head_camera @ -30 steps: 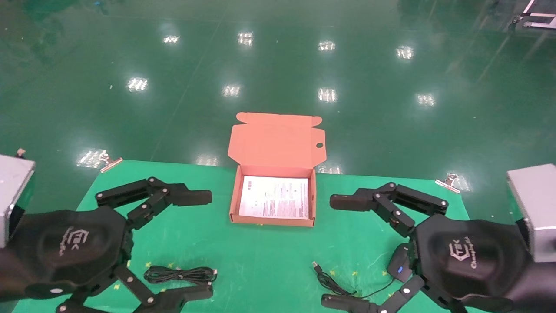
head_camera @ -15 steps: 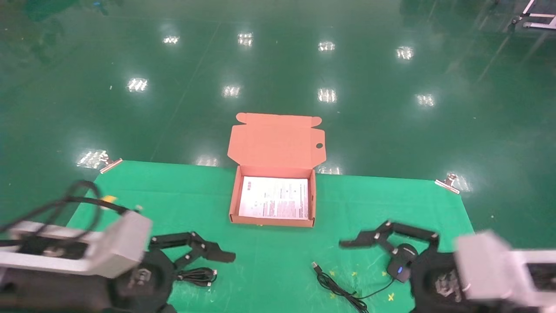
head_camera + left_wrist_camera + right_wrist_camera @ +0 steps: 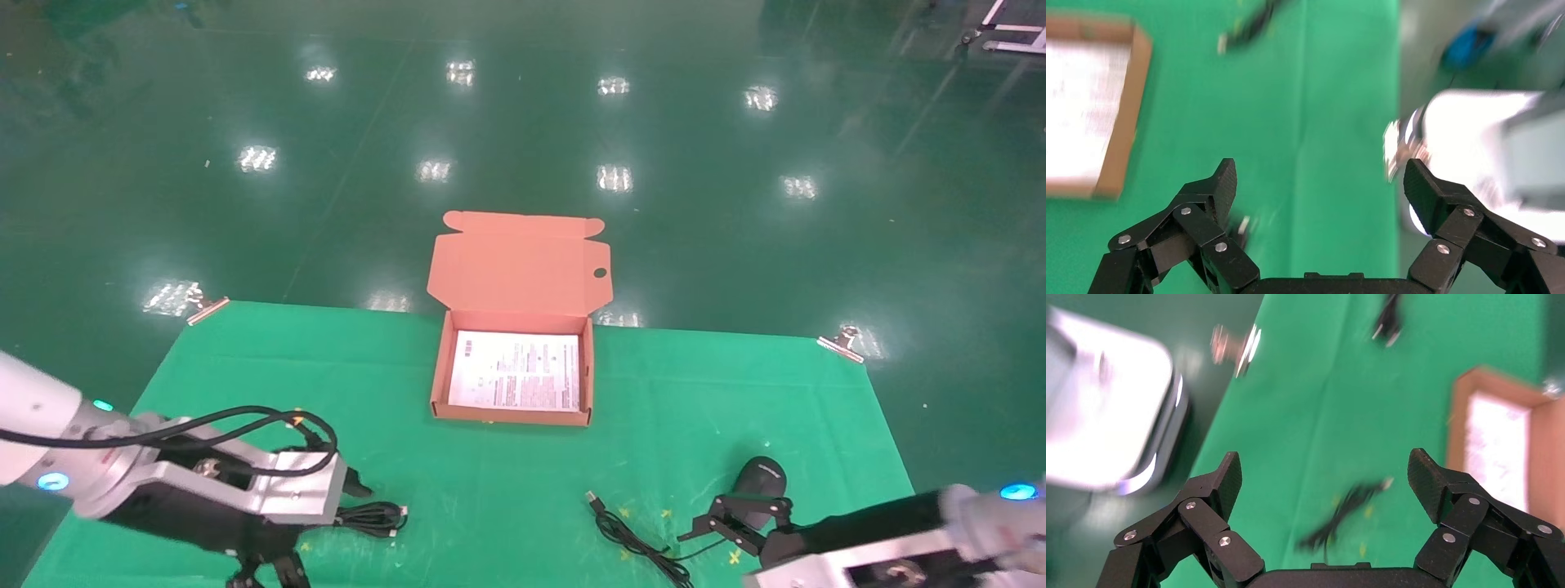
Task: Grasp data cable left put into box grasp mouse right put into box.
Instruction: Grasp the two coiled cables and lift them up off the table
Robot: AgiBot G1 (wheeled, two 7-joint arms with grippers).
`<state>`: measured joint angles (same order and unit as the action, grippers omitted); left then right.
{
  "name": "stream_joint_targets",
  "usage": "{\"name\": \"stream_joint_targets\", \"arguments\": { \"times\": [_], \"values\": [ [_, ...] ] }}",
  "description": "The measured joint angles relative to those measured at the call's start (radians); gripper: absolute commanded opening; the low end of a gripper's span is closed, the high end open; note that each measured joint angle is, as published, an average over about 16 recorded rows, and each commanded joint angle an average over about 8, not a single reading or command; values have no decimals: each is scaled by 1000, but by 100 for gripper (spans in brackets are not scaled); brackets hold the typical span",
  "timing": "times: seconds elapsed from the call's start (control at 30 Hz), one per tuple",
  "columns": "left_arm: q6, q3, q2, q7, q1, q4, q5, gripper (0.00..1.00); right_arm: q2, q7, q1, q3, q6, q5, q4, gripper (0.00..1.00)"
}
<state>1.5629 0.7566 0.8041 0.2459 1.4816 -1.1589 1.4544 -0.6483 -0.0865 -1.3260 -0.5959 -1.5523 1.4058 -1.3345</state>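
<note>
The brown box (image 3: pixel 440 371) lies open in the middle of the green mat, lid back and a white printed sheet inside. The black data cable (image 3: pixel 374 518) is at the front left, partly hidden behind my left gripper (image 3: pixel 323 529). In the left wrist view that gripper (image 3: pixel 1321 184) is open over bare mat, a blurred cable end (image 3: pixel 1245 224) beside one finger. The black mouse (image 3: pixel 757 485) sits at the front right, just beyond my right gripper (image 3: pixel 726 523). The right gripper (image 3: pixel 1326 471) is open, with the mouse's thin cord (image 3: pixel 1344 509) below its gap; the mouse itself is out of that view.
The mouse cord (image 3: pixel 628 535) trails left toward the mat's front centre. Metal clips (image 3: pixel 204 309) (image 3: pixel 842 343) hold the mat's far corners. Dark green floor lies beyond the table's far edge. Each wrist view shows my white body blurred beyond the mat.
Both arms have dropped from close before the camera to the mat's front. The left gripper now lies by the cable, the right by the mouse. Nothing has been picked up.
</note>
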Motion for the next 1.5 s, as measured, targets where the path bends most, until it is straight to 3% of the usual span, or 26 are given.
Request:
{"name": "stream_joint_targets", "arguments": {
  "times": [0.33,0.6,0.83,1.1,1.43,1.47,1.5],
  "values": [
    [-102,119,75,0,24,45,256,100,-92,-2,-30,-118,73,245,51,100],
    [-219,156,134,28,-14,148,378,100,-199,38,-25,-166,179,393,190,100],
    [-301,157,195,12,-26,333,403,100,-305,62,-34,-180,258,442,383,100],
    [-366,142,270,-77,-1,576,384,100,-414,39,-59,-184,313,448,598,100],
    [-401,128,328,-190,35,763,361,100,-488,-21,-79,-196,352,462,759,100],
    [-402,127,332,-197,37,775,359,94,-492,-25,-80,-197,355,464,769,100],
    [-403,126,335,-203,39,786,357,82,-495,-28,-81,-198,358,465,778,95]
  ]
}}
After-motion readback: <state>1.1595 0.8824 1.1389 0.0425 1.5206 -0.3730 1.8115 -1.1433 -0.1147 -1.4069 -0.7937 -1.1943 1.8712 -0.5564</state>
